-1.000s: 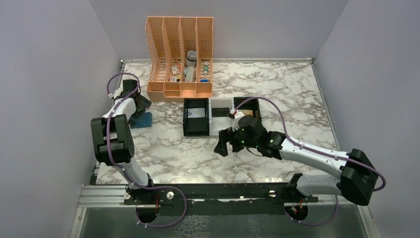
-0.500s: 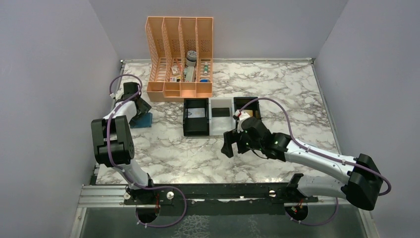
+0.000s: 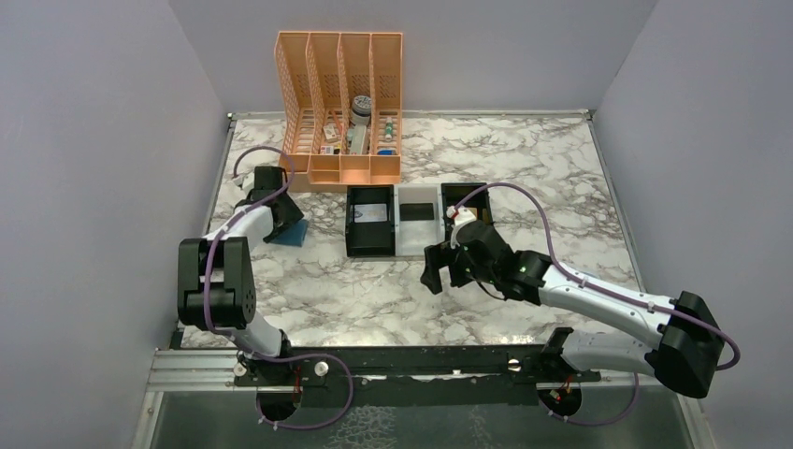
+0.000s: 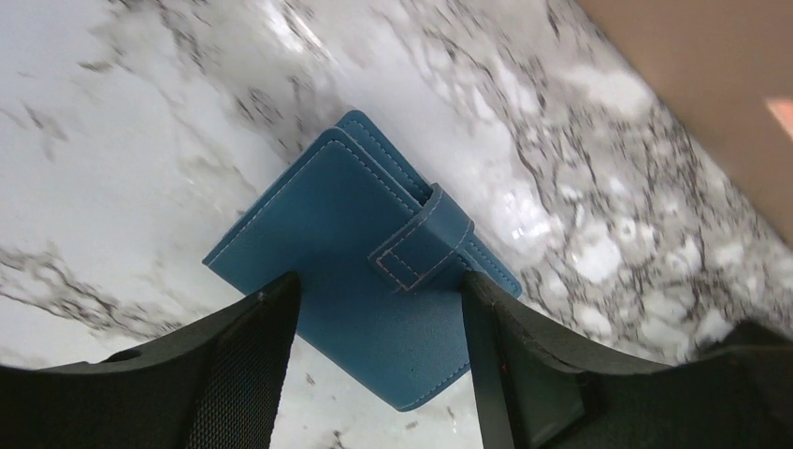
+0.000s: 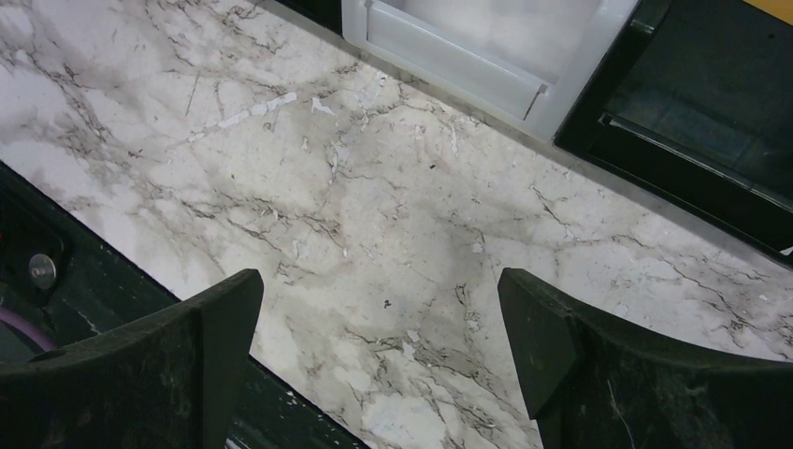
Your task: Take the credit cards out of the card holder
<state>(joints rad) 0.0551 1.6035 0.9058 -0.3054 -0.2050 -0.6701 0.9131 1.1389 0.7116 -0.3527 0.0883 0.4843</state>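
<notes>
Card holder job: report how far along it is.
Nothing done: the card holder is closed, strap fastened, no credit cards visible. In hand: the left pincer straddles it, grip unclear. Left: opening it, pulling every card. Right pincer open, empty.

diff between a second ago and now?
The left gripper swung right and its jaws narrowed around the card holder. The holder shifted right with it and now sits skewed; whether it is firmly gripped cannot be told. The right gripper, open over bare marble, drew slightly right. The orange organizer and the tray are unchanged.
</notes>
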